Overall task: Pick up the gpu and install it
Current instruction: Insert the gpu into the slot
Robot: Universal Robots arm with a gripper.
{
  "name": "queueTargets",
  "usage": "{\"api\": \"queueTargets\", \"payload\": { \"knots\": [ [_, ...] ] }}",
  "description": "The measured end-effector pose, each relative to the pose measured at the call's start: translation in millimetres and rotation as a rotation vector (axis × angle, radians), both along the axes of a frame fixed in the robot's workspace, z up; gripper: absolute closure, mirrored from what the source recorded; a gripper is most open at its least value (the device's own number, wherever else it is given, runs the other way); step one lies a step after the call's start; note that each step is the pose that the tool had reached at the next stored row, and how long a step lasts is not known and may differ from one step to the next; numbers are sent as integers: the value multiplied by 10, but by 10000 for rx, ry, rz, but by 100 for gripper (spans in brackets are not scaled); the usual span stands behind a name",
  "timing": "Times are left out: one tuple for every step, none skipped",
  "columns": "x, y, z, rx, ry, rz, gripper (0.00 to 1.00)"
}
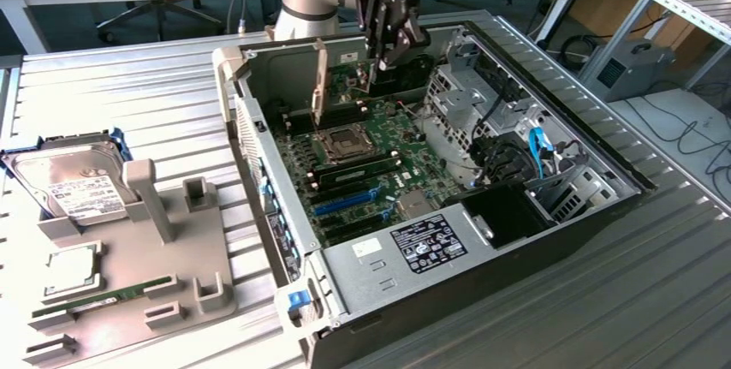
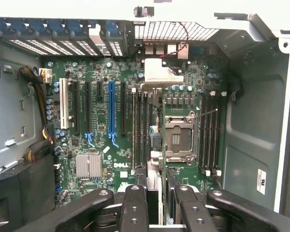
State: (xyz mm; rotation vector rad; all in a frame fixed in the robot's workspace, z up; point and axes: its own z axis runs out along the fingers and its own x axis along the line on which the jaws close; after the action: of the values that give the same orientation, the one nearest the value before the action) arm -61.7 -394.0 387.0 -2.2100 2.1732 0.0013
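The gpu (image 1: 354, 78) hangs on edge in the upper middle of the exterior view, gripped in my claw (image 1: 386, 48) over the open computer case (image 1: 594, 159). Its pale metal end bracket points toward the exterior view's left. In the wrist view I see the gpu (image 2: 154, 99) edge-on as a thin dark strip running out from between the black fingers (image 2: 134, 203), above the green motherboard (image 2: 99, 140) and not seated in a slot. The claw (image 2: 157, 193) is roughly half closed, its pads pressed on the card's two faces. On the board, a blue expansion slot (image 2: 111, 106) sits among black slots to one side of the card, and the CPU socket (image 2: 178, 140) lies on the other side. In the exterior view the case lies on its side on a ribbed metal table (image 1: 137, 86), and the CPU socket (image 1: 345, 142) sits just below centre of the board. At the lower left of that view a grey holder tray (image 1: 160, 206) carries a silver hard drive (image 1: 74, 185), a square processor chip (image 1: 71, 270) and a narrow green RAM stick (image 1: 109, 296).
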Motion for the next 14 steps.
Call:
{"api": "queueTargets", "payload": {
  "knots": [
    [-1,-2,-2,3,-2,0,73],
    [-10,-37,-5,1,-1,0,73],
    [-14,-48,-10,-2,1,0,73],
    [-15,-51,-15,-1,0,1,73],
    [-18,-54,-21,0,0,1,73],
    [-20,-58,-28,0,0,1,73],
    [-21,-63,-36,0,0,0,73],
    [-23,-69,-50,0,0,1,73],
    [-25,-72,-61,0,0,2,73],
    [-26,-73,-63,0,0,1,73],
    [-26,-73,-63,0,0,1,73],
    [-30,-75,-77,0,0,1,73],
    [-33,-76,-89,0,1,1,73],
    [-33,-76,-90,0,0,0,73]
  ]
}}
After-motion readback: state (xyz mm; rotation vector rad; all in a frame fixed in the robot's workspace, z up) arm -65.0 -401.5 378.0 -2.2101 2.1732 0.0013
